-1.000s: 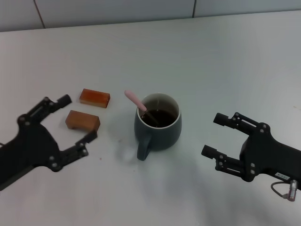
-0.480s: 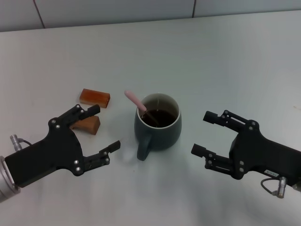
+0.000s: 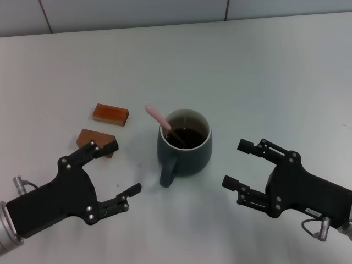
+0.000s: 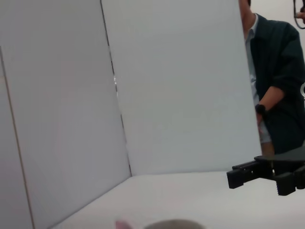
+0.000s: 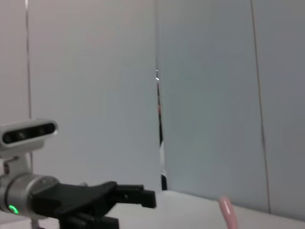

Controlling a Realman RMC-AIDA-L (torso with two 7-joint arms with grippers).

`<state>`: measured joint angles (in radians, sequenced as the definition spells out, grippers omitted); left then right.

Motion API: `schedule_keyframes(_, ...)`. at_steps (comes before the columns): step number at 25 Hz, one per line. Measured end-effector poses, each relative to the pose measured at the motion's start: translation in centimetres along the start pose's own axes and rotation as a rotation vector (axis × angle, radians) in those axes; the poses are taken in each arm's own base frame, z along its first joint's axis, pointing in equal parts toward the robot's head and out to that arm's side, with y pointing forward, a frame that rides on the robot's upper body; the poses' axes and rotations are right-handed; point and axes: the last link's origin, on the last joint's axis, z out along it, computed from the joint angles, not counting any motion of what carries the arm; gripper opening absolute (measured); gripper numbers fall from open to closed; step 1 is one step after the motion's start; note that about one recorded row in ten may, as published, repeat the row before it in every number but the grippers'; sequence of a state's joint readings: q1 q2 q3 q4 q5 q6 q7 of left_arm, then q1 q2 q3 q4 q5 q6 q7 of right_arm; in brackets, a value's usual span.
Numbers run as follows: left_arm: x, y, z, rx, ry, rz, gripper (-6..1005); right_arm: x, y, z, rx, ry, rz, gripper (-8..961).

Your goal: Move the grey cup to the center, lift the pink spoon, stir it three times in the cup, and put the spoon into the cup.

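Observation:
The grey cup point(image 3: 185, 147) stands mid-table, its handle toward me. The pink spoon point(image 3: 158, 117) rests in it, its pink handle leaning out over the rim to the left and its bowl inside. My left gripper point(image 3: 122, 169) is open and empty, above the table to the left of the cup. My right gripper point(image 3: 240, 164) is open and empty, to the right of the cup. The spoon's pink tip point(image 5: 228, 213) shows in the right wrist view, with the left gripper point(image 5: 128, 198) beyond. The right gripper point(image 4: 252, 175) shows in the left wrist view.
Two orange-brown blocks lie left of the cup: one point(image 3: 110, 114) farther back, one point(image 3: 92, 137) partly behind my left gripper's upper finger. White wall panels point(image 3: 132, 11) close the table's far edge. A person in a dark jacket point(image 4: 276, 86) stands beyond the table.
My left gripper has moved from the far left toward the cup and then settled slightly lower. My right gripper has shifted left toward the cup. Cup and spoon have not moved.

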<state>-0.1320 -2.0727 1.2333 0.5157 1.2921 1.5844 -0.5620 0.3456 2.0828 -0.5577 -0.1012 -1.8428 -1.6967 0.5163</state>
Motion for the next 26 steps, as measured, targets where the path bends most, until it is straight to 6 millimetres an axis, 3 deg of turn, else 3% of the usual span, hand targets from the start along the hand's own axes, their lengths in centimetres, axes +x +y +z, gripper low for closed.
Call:
schedule_keyframes(8, -0.7, 0.2, -1.3, 0.052, -0.038, -0.08, 840, 0.8, -0.1, -0.5, 0.057, 0.032, 0.032, 773)
schedule_keyframes(26, -1.4, 0.3, -1.4, 0.061, -0.08, -0.138, 840, 1.3, 0.0, -1.2, 0.067, 0.07, 0.086, 773)
